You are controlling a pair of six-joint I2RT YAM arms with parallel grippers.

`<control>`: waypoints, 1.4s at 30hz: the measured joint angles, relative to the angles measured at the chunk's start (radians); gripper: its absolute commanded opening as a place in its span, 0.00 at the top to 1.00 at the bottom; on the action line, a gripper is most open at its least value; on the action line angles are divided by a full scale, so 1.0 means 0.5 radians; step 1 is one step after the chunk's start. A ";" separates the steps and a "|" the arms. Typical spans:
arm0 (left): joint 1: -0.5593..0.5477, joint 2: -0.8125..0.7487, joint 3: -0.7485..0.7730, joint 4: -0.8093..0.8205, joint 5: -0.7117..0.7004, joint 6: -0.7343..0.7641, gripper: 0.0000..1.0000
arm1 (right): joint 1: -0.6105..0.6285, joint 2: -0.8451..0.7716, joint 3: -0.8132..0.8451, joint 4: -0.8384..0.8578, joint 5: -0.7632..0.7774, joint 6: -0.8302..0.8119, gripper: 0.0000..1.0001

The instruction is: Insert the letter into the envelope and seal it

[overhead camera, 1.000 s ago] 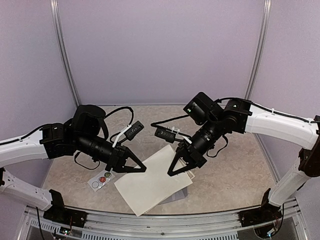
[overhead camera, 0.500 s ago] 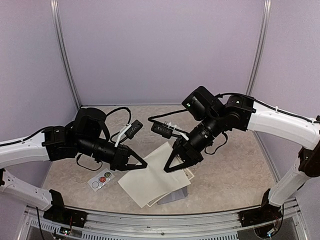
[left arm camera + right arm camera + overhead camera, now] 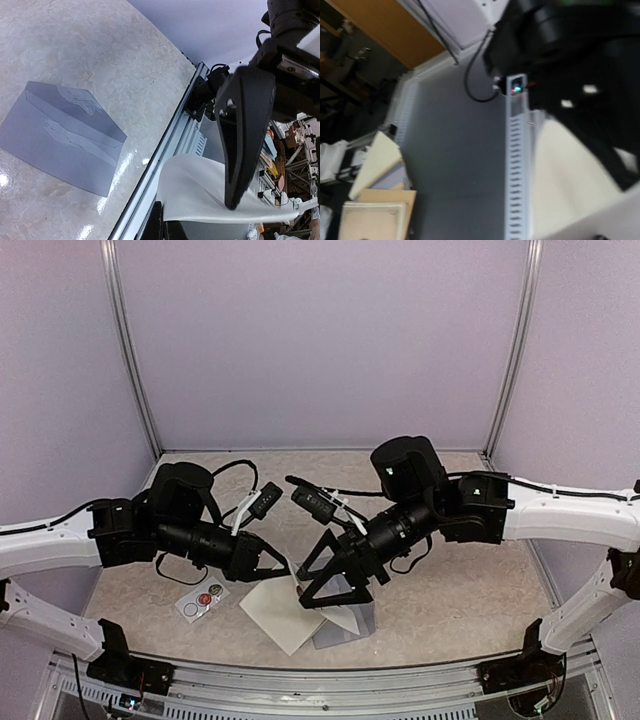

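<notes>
Nearest the front edge of the table (image 3: 450, 590), the envelope (image 3: 65, 140) lies flat on the surface: grey paper, rectangular, its triangular flap folded open and also flat, with glossy streaks across the flap and body. In the top view only its right-hand portion (image 3: 352, 625) shows; the rest is covered by the letter (image 3: 280, 612) and the right gripper. The letter is cream paper, raised off the table and bowed, well clear of the envelope in the left wrist view (image 3: 200, 195). The left gripper (image 3: 283, 568) has its fingers brought together on the letter's edge; in its own wrist view they are cut off by the bottom border. The right gripper (image 3: 325, 590) stands with jaws spread wide, and one finger (image 3: 245, 130) has its tip against the letter; it clasps nothing that can be seen. A small white sticker card (image 3: 203, 598) lies on the table left of the letter, under the left arm. The right wrist view is heavily blurred; a cream surface at its right may be the letter, not confirmed. Whether the letter is a single sheet cannot be determined.
</notes>
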 measured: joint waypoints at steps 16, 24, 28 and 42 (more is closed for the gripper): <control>0.034 -0.271 -0.230 0.248 0.126 0.014 1.00 | -0.196 -0.414 -0.226 0.487 0.560 0.319 0.04; 0.011 -0.336 -0.230 0.287 0.255 0.034 1.00 | -0.728 -0.575 -0.263 0.368 0.800 0.414 0.05; -0.014 -0.335 -0.227 0.288 0.307 0.040 1.00 | -0.741 -0.370 -0.253 0.208 0.766 0.365 0.07; -0.057 -0.216 -0.105 0.249 0.345 0.124 1.00 | -0.469 0.019 -0.148 0.106 -0.070 0.077 0.04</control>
